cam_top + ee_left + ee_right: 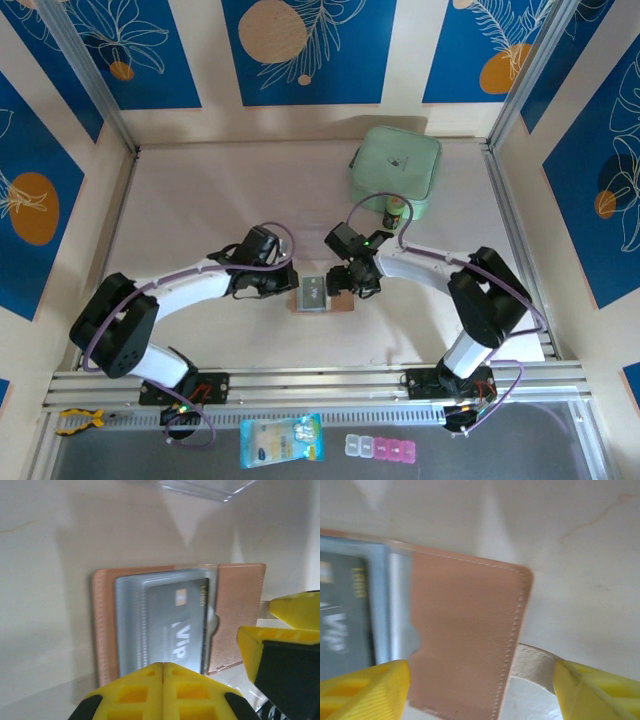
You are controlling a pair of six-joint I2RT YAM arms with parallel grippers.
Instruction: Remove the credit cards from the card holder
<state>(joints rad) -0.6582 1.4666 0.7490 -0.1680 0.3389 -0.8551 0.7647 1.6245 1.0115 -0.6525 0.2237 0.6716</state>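
Open holder (240,615), grey card (175,625) inside; left gripper (162,687) pressed together at its edge, right gripper (482,692) spread astride it

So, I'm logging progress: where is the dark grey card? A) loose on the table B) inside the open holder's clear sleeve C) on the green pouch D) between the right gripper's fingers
B: the left wrist view shows the dark grey card tucked behind the clear sleeve of the open card holder.
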